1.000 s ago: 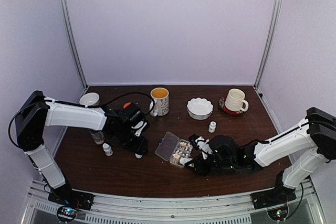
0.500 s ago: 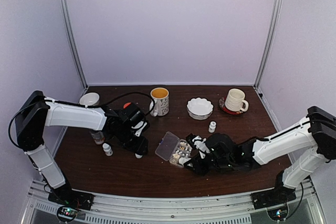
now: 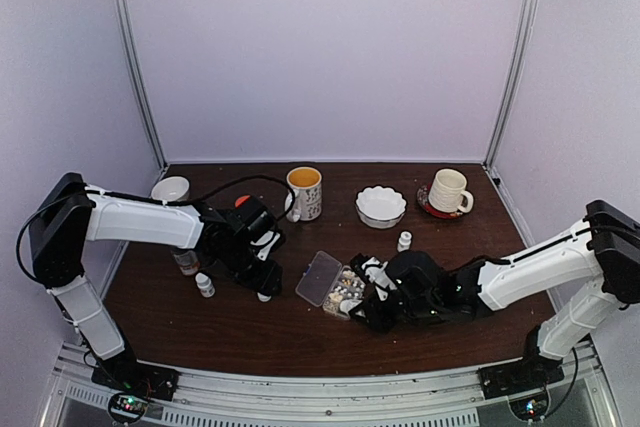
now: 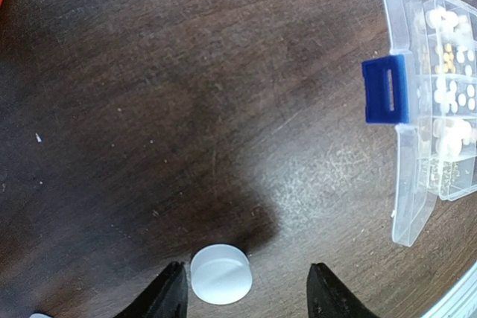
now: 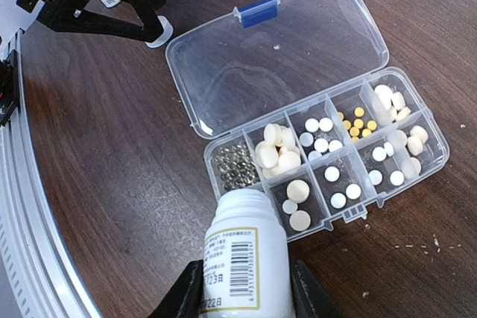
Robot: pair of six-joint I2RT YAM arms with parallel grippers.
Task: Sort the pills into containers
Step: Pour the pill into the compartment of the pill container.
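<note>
Quick tally for you: one clear organizer box (image 5: 283,57), nine compartments (image 5: 339,184) showing, and more pills (image 5: 274,153) than you can count cleanly. Two mugs: a yellow-lined mug (image 3: 304,192) and a ribbed cream mug (image 3: 449,190). One white scalloped bowl (image 3: 381,205). Small white bottle (image 3: 404,241) x3, counting the second (image 3: 205,284) and the barcoded one (image 5: 246,258). One brownish bottle (image 3: 185,263), one loose white cap (image 4: 220,273).

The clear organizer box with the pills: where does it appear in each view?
Top external: the organizer box lies near the centre, lid open towards the left.
Left wrist: the box is at the right edge, partly cut off.
Right wrist: the box fills the centre and upper right.
Shared landmark: the white cap on the table beyond the open lid.
</note>
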